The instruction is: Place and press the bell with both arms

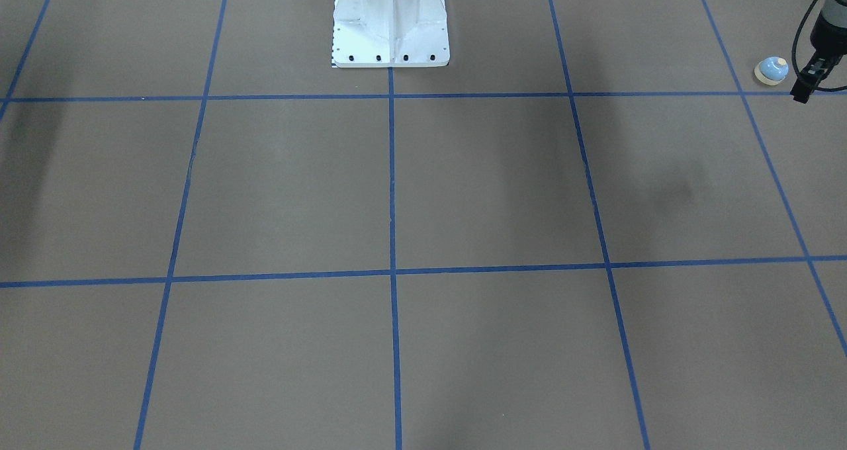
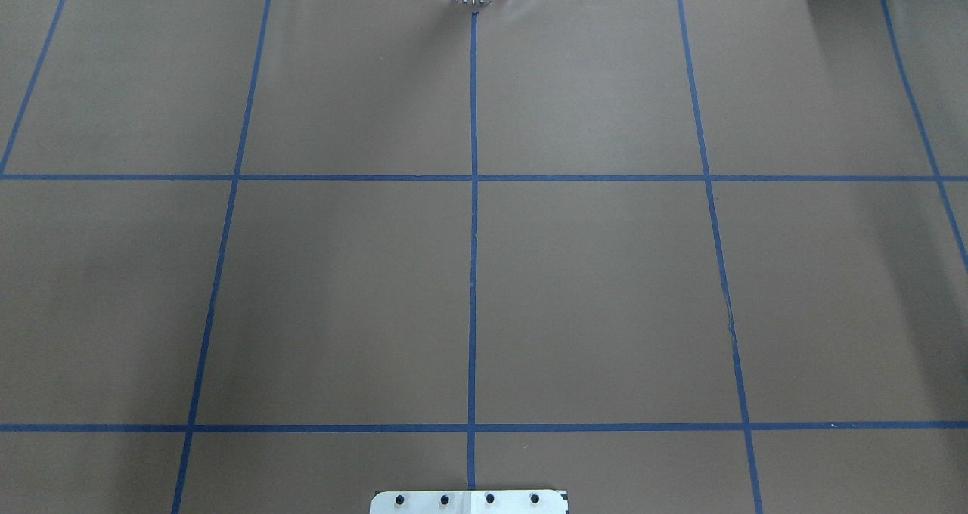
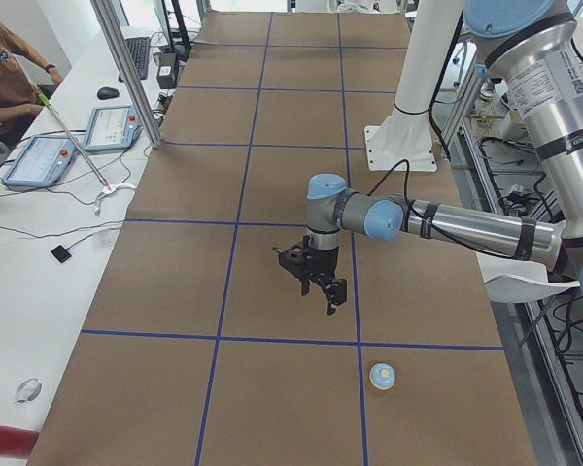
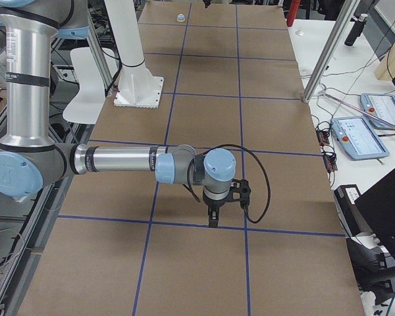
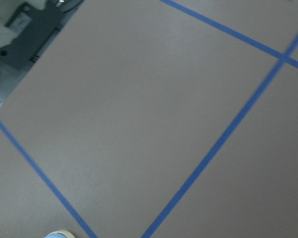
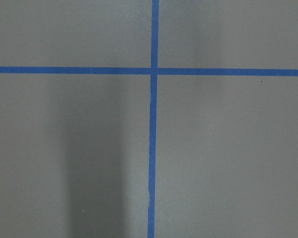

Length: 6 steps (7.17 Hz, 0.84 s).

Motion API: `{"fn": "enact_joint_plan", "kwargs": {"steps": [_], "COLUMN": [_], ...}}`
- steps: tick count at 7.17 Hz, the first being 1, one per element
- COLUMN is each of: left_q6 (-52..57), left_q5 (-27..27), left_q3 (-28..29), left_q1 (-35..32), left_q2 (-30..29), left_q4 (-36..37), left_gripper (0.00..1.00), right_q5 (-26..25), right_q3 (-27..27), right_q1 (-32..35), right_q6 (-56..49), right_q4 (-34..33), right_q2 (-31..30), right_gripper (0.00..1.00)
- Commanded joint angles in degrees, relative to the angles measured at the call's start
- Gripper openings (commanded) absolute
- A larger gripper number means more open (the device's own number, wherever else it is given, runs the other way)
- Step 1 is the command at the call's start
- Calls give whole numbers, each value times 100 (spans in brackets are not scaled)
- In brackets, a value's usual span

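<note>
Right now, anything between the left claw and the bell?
Nothing: only bare brown table cover lies between the left claw and the bell, seen in the front-facing view.

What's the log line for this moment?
small light-blue dome desk bell: on brown table, ungrasped | left gripper: beside bell, apart, jaws open | right gripper: far from bell, jaws open

The left arm (image 3: 476, 225) and right arm (image 4: 118, 160) are silver tubes ringed with black bands, joined by grey housings with round light-blue caps, a black cable (image 4: 268, 184) looping at each wrist. A printed label (image 3: 575, 83) marks the left upper tube. The white ribbed pedestal (image 1: 390, 20) shows four black screws (image 1: 378, 58) along its foot.
</note>
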Motion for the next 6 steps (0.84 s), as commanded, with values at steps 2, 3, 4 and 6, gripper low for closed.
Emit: {"fn": "enact_joint_plan", "kwargs": {"steps": [2, 3, 4, 6], "left_q6": [-3488, -4186, -4819, -5980], "left_q5": [870, 881, 872, 837], "left_q3": [549, 622, 709, 746], "left_q1": [2133, 2419, 2639, 2921], "left_q2": [260, 260, 260, 260], "left_q4": [131, 428, 796, 1631], "left_gripper": [100, 100, 100, 100], "right_q5": [0, 0, 0, 0], "right_q3": [53, 88, 114, 176], "right_q1": [7, 7, 7, 7], "right_q6": [1, -8, -8, -8], "right_q4": [-1, 8, 8, 8], "right_q2": [-9, -1, 0, -9], "right_gripper": [100, 100, 100, 100]}}
